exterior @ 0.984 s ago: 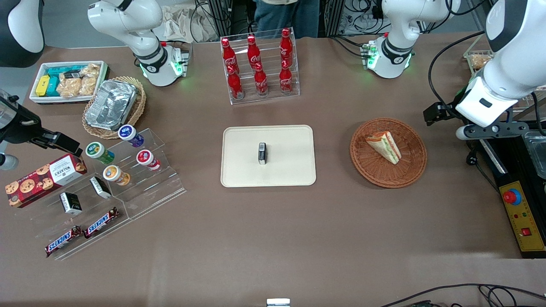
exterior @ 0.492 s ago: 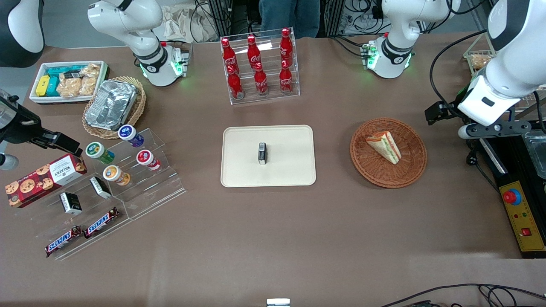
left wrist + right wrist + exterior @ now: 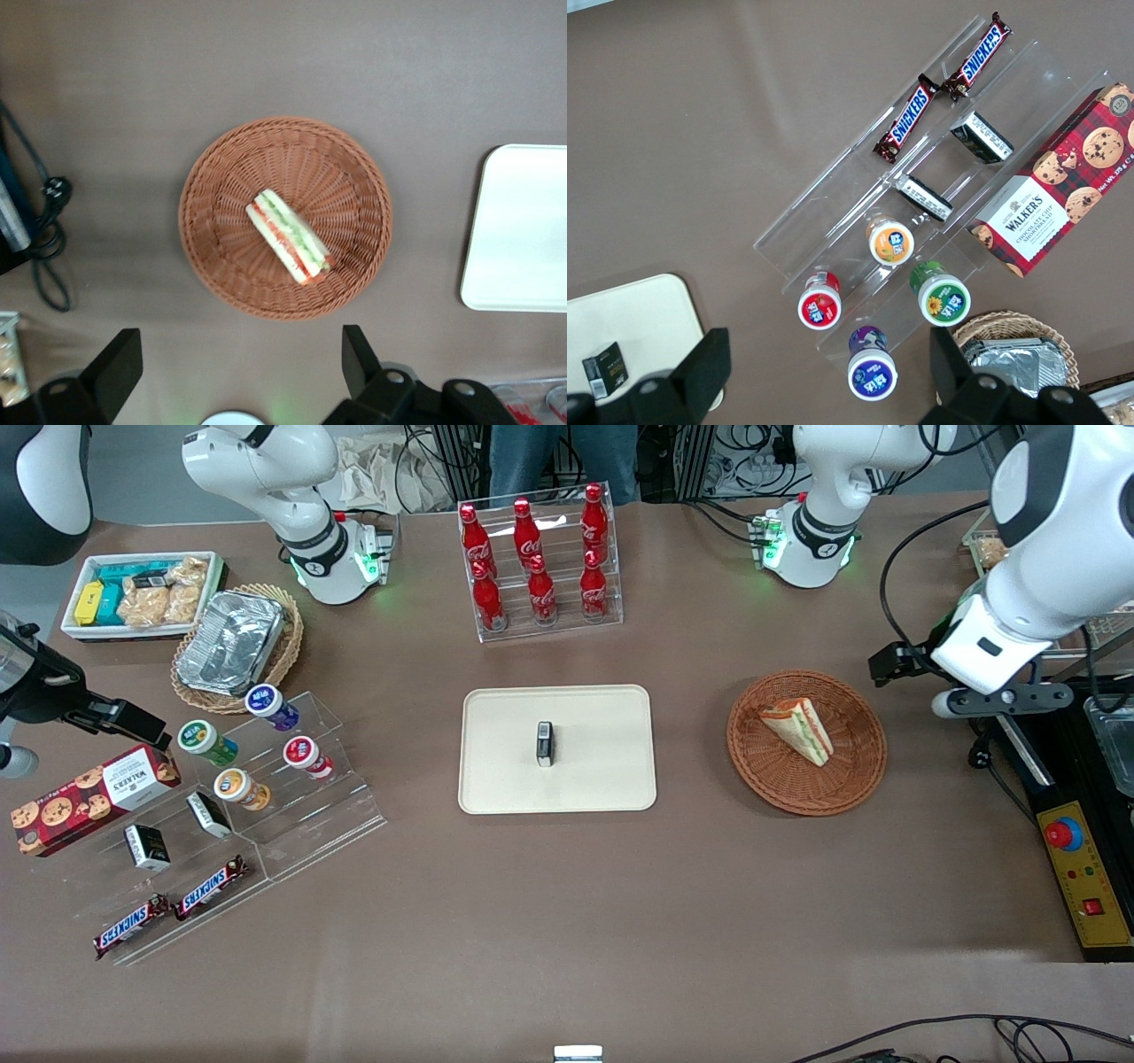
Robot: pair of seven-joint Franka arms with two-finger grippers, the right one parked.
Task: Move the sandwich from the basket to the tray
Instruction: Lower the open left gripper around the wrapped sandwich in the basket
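Note:
The sandwich (image 3: 802, 729) lies in the round reddish-brown basket (image 3: 753, 771), its layered cut edge showing. The left arm's gripper (image 3: 992, 700) hangs high above the table, beside the basket toward the working arm's end, touching nothing. In the left wrist view the sandwich (image 3: 288, 235) sits in the middle of the basket (image 3: 213, 257), and the gripper (image 3: 239, 363) is open wide and empty, its fingertips (image 3: 120, 359) off the basket's rim. The cream tray (image 3: 602, 779) lies mid-table and carries a small black box (image 3: 544, 743); its edge also shows in the left wrist view (image 3: 523, 230).
A clear rack of red cola bottles (image 3: 539, 567) stands farther from the front camera than the tray. A control box with a red button (image 3: 1076, 868) and a black cable (image 3: 44, 239) lie at the working arm's end. Acrylic steps with snacks (image 3: 248, 779) stand toward the parked arm's end.
The left arm's gripper has shifted a little toward the basket. The sandwich, basket and tray have not moved.

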